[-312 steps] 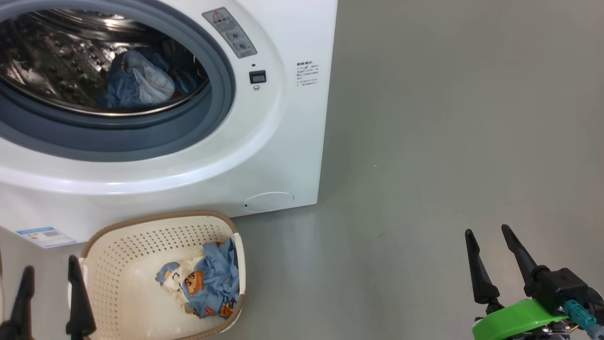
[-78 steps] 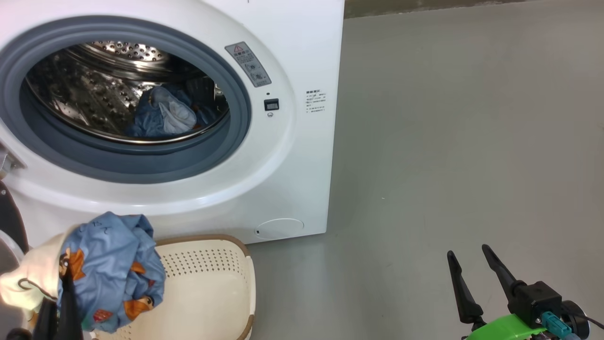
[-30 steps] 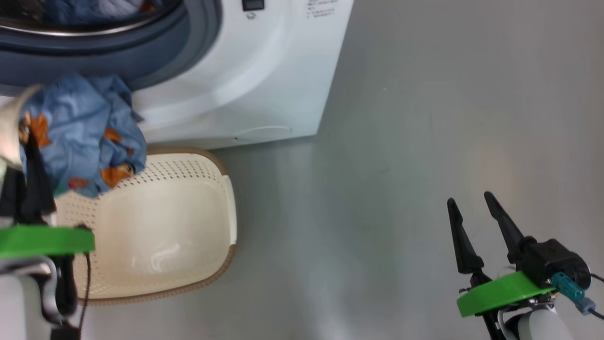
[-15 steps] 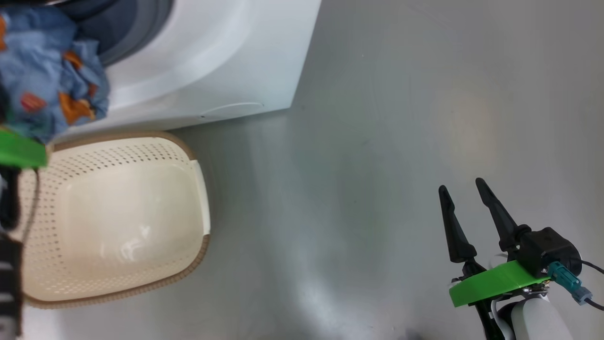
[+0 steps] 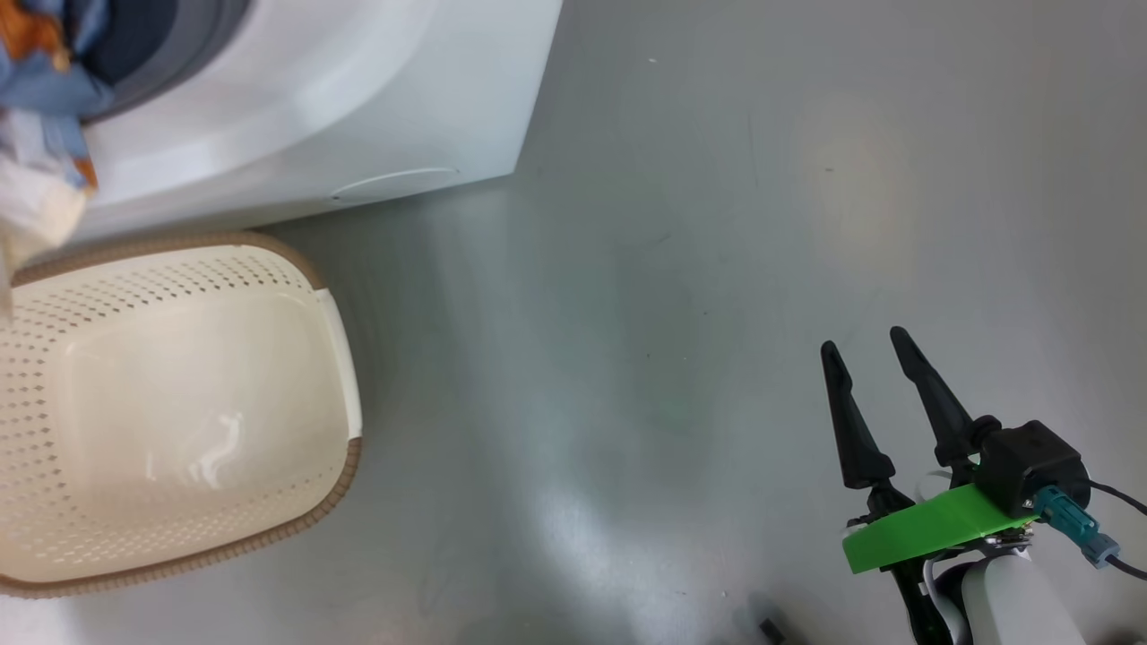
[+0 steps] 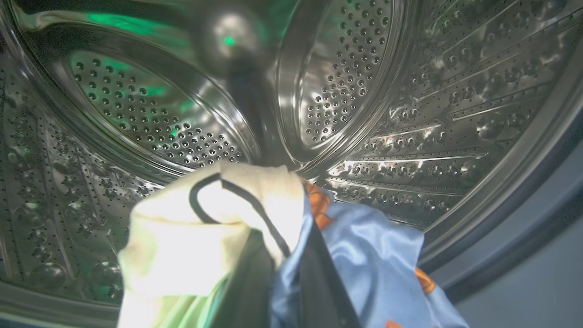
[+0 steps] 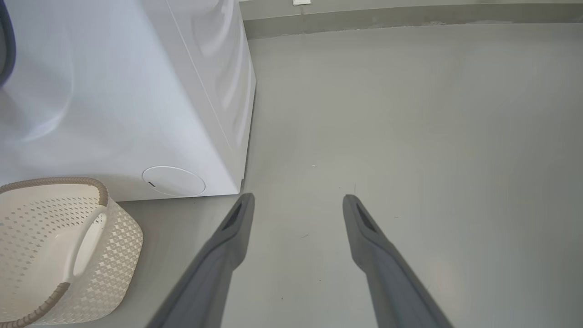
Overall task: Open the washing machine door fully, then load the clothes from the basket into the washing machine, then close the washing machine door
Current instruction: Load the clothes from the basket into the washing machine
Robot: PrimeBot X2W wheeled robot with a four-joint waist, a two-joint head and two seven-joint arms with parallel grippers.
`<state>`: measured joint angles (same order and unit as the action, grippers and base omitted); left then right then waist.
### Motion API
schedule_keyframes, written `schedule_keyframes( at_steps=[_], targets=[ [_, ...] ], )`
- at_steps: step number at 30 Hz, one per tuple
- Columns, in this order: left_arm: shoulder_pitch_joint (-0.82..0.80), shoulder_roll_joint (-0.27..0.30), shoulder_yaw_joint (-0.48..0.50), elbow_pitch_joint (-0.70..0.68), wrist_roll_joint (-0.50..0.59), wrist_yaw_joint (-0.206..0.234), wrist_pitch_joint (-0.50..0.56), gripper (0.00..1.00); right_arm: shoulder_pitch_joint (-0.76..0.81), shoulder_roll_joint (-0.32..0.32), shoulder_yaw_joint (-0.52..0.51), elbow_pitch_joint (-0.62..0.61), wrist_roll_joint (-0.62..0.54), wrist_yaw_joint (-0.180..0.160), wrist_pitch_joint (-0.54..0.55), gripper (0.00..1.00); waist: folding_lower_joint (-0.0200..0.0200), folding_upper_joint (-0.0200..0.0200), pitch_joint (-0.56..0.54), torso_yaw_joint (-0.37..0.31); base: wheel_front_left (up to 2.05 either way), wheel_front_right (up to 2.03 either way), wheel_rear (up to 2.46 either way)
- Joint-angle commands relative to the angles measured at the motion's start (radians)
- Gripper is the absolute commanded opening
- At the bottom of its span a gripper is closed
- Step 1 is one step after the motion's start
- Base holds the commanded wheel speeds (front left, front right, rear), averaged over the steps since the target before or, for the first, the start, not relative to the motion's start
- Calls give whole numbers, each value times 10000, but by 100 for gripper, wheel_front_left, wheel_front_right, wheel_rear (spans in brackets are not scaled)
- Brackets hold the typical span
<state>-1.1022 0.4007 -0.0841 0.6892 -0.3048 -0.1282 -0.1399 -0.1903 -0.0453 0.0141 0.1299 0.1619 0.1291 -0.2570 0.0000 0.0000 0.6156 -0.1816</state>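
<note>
Grey floor point(image 5: 717, 269); basket point(image 5: 134, 278) emptied; left fingers point(image 6: 319, 278) clamp clothes point(image 6: 364, 255), now inside drum point(image 6: 346, 91); right fingers point(image 5: 851, 430) apart.

The washing machine point(image 5: 358, 107) is white with a grey-blue rubber ring point(image 5: 170, 45). Its drum point(image 6: 410, 91) is shiny silver, dotted with tiny holes. The clothes point(image 6: 364, 255) are light blue with orange patches, and one part is cream-white with a thin black line. The basket point(image 5: 269, 269) is cream-white with rows of little holes and a brown rim. The floor point(image 5: 717, 224) is grey. The right gripper point(image 5: 861, 339) is black with a green band point(image 5: 932, 530)
</note>
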Motion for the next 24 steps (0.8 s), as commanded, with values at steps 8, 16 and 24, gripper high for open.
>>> schedule_keyframes(
  at_steps=[8, 16, 24],
  targets=[
    [-1639, 451, -200, 833, 126, -25, 113, 0, -26, -49, 462, -212, 286, 16, -48, 100, 0, 0, 457, -266, 0, 0, 0],
    [-2381, 533, -404, 1786, 128, -24, 9, 0, -73, -49, 550, -276, 563, 16, -48, 100, 0, 0, 1156, -529, 0, 0, 0],
    [-2992, 772, -637, 2203, 220, -24, -359, 0, -177, -49, 768, -296, 791, 16, -48, 100, 0, 0, 1650, -624, 0, 0, 0]
  ],
)
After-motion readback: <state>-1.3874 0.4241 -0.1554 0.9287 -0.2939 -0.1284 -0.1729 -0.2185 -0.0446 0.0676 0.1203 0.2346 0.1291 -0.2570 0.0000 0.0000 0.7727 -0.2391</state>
